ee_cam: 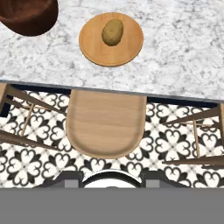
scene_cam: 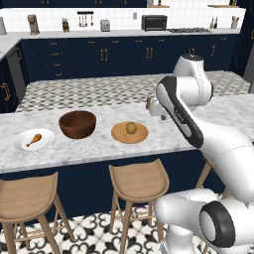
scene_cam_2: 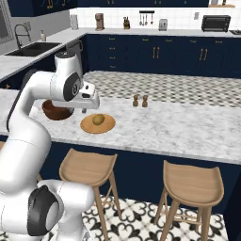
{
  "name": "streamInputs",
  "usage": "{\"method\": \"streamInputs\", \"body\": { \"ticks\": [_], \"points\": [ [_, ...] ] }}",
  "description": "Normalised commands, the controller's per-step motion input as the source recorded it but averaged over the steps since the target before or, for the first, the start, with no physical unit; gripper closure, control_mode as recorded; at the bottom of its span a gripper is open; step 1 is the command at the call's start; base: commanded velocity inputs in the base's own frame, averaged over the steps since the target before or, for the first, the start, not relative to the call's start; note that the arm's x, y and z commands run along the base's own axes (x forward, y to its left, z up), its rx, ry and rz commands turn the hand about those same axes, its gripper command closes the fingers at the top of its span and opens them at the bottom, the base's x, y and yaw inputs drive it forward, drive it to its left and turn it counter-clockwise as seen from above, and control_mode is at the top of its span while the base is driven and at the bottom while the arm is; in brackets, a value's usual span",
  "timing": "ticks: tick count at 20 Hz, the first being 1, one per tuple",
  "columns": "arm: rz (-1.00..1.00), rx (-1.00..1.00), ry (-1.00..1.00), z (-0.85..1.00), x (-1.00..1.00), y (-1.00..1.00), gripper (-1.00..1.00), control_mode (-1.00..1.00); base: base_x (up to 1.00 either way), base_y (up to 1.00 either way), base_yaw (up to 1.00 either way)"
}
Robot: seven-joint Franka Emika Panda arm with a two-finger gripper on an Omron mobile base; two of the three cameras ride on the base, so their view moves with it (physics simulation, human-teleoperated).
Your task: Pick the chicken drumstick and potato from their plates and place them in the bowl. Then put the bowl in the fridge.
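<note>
On the marble bench [scene_cam: 89, 149], three vessels stand in a row, apart from one another. At the left end, as the left base view frames it, the shallow glossy white plate [scene_cam: 22, 144] carries the chicken drumstick [scene_cam: 34, 140], an orange-brown piece with its plump end toward the bowl and its thin pale bone tip pointing away from it. Next comes the bowl [scene_cam: 77, 124], deep, round, dark reddish-brown wood with a thick rim; nothing is visible inside it. Beyond it the flat light-brown wooden plate [scene_cam: 140, 135] holds the potato [scene_cam: 131, 128], a small rounded yellowish-tan body resting near the plate's centre. The right base view gives the wooden plate and potato plainly, the bowl partly covered by the arm, and two small brown shakers [scene_cam_2: 140, 100] standing side by side farther along the bench. The hand view looks down on the potato, the wooden plate, an arc of the bowl, the bench edge, a light wooden stool [ee_cam: 105, 124] and the black-and-white patterned floor [ee_cam: 175, 144]. The gripper [scene_cam_2: 84, 110] hangs above the bench near the wooden plate, holding nothing; whether its fingers are spread or pressed together cannot be told. Navy cabinets [scene_cam: 124, 54] with gold handles line the far wall.
</note>
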Motion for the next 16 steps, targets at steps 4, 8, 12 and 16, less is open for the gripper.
{"method": "streamInputs", "body": {
  "ticks": [4, 8, 12, 16],
  "points": [
    [0.00, -0.04, 0.01, -0.22, -0.01, 0.02, -1.00, -1.00, 0.00, 0.00, 0.00],
    [0.00, -0.03, 0.00, -0.30, 0.45, 0.03, -1.00, -1.00, 0.00, 0.00, 0.00],
    [0.00, 0.00, 0.00, -0.29, 0.91, 0.02, -1.00, -1.00, 0.00, 0.00, 0.00],
    [0.00, 0.00, -0.01, -0.34, 1.00, 0.12, -1.00, -1.00, 0.00, 0.00, 0.00]
  ]
}}
